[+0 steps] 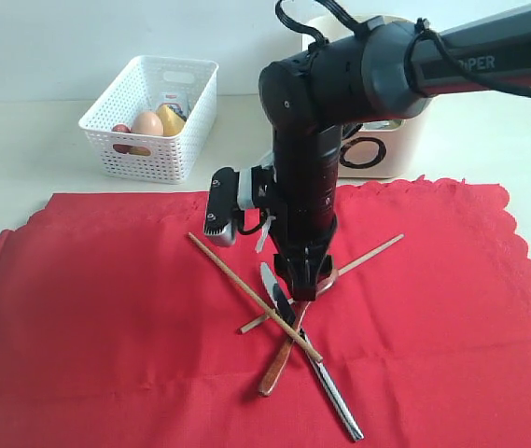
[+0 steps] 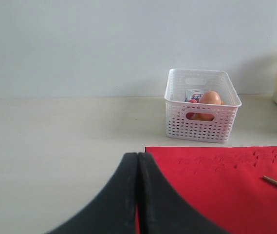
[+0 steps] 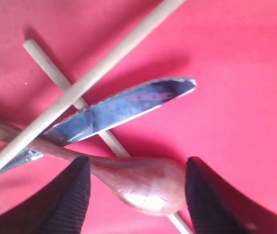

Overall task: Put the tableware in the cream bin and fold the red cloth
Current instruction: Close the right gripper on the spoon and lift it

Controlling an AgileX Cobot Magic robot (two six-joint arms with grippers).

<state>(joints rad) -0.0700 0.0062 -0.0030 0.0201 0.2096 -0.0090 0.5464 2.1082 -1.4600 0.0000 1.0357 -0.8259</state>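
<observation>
A large red cloth (image 1: 106, 327) lies spread on the table. On it, a dark wooden spoon (image 1: 279, 359), a metal knife (image 1: 330, 392) and two chopsticks (image 1: 246, 289) lie crossed in a pile. My right gripper (image 1: 304, 285) points straight down onto this pile. Up close, its open jaws (image 3: 137, 165) straddle the spoon's bowl (image 3: 148, 185), which rests on the cloth beside the knife blade (image 3: 123, 107) and a chopstick (image 3: 99, 68). The cream bin (image 1: 391, 149) stands behind the arm, mostly hidden. My left gripper (image 2: 138, 161) is shut and empty above the cloth's corner (image 2: 226, 185).
A white lattice basket (image 1: 153, 117) with an egg (image 1: 146, 122) and other food stands at the back left, off the cloth. The right arm's wrist camera (image 1: 223, 210) juts out to the left above the cloth. Bare table surrounds the cloth.
</observation>
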